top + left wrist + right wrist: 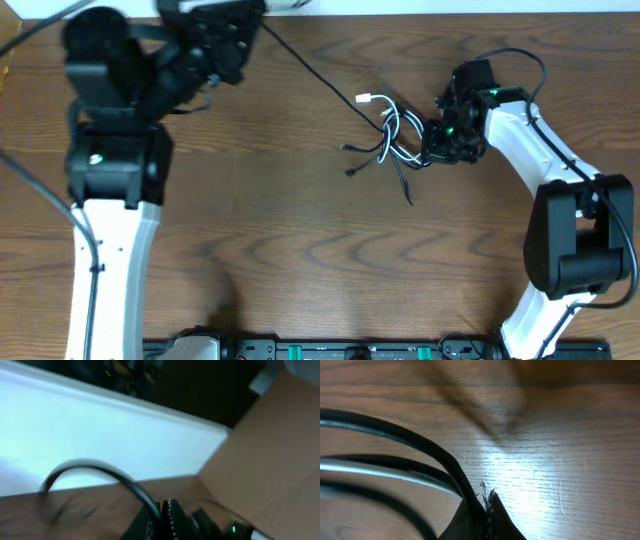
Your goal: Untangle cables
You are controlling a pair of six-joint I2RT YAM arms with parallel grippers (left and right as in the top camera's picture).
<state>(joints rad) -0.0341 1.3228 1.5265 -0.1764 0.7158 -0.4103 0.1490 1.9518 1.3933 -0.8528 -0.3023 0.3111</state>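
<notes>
The cables [393, 137] lie in a small tangle right of the table's middle, black cords looped with a white one, and a white plug [366, 98] sticks out at the upper left. One long black cable [310, 68] runs taut from the tangle up to my left gripper [243, 35], which is raised at the back left. In the left wrist view that gripper [165, 510] is shut on this black cable [100, 471]. My right gripper [441, 141] sits at the tangle's right side. The right wrist view shows it [488, 498] low over the wood, shut on a black cable [427, 447].
A white board [100, 430] and a cardboard box [280, 455] stand past the table's far edge. Thick black arm cords [40, 195] hang at the left. A strip of equipment [320, 350] lines the near edge.
</notes>
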